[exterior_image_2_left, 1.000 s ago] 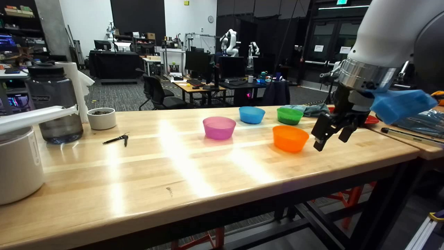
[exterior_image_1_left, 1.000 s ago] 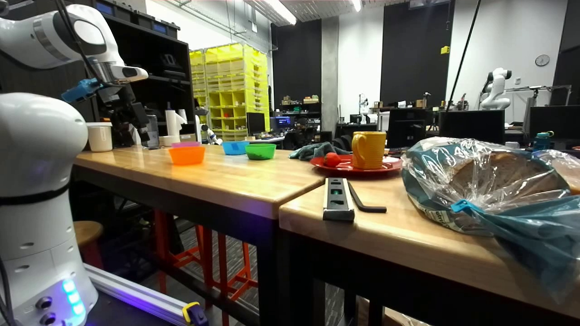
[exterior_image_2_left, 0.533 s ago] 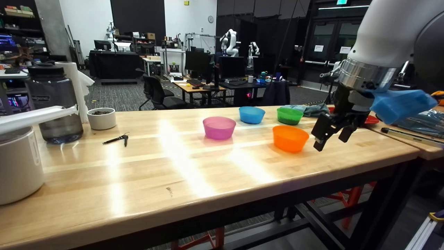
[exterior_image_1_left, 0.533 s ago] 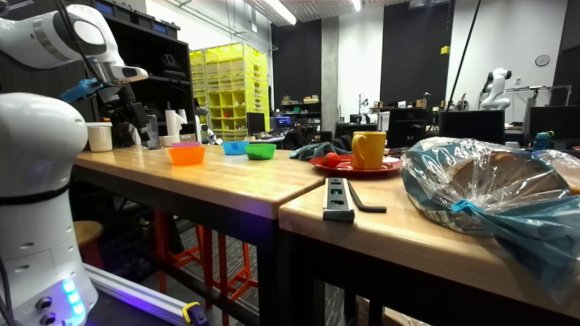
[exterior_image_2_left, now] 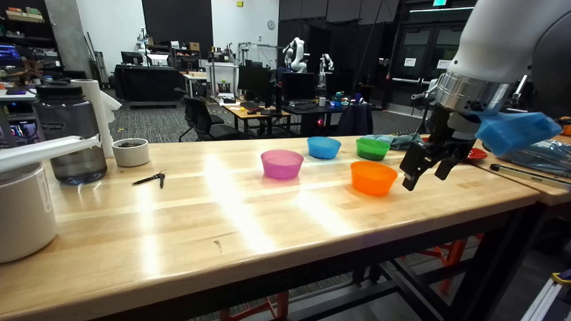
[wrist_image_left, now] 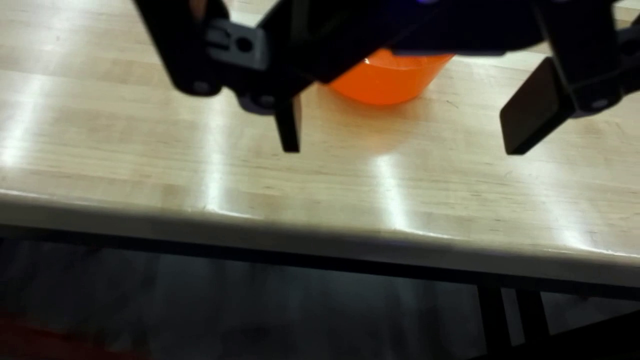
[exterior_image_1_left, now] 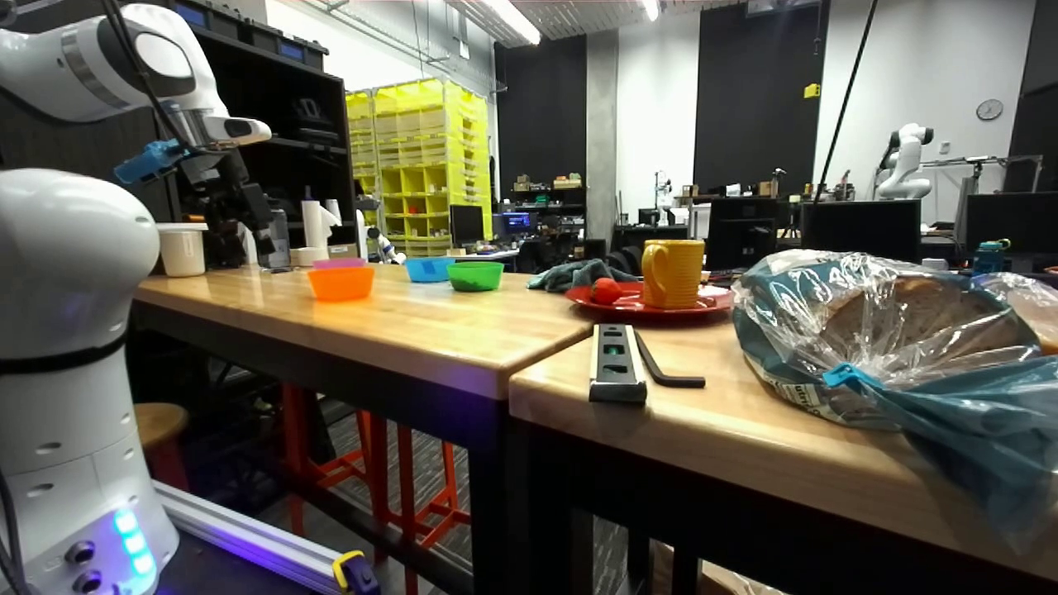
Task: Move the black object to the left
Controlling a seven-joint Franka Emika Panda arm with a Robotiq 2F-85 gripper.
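A small black jointed object (exterior_image_2_left: pixel 154 179) lies on the light wood table (exterior_image_2_left: pixel 200 263), in an exterior view, in front of a small white bowl. A black L-shaped hex key (exterior_image_1_left: pixel 671 378) lies beside a level in an exterior view. I cannot tell which of these the task names. Neither shows in the wrist view. My gripper (exterior_image_2_left: pixel 425 179) is raised above the table, to the right of the orange bowl (exterior_image_2_left: pixel 374 178) and far from the jointed object. In the wrist view the gripper (wrist_image_left: pixel 403 150) has its fingers wide apart with nothing between them.
Pink (exterior_image_2_left: pixel 282 164), blue (exterior_image_2_left: pixel 324 147) and green (exterior_image_2_left: pixel 372 149) bowls stand behind the orange one. A water bottle (exterior_image_2_left: pixel 73 133), white bowl (exterior_image_2_left: pixel 130 153) and white canister (exterior_image_2_left: pixel 24 209) stand at the left. A level (exterior_image_1_left: pixel 617 364), red plate, yellow mug (exterior_image_1_left: pixel 674 273) and bagged bread occupy the adjoining table.
My gripper has risen very slightly and shifted a little, rightward in one exterior picture and leftward in the other. The bowls and the black objects have not moved.
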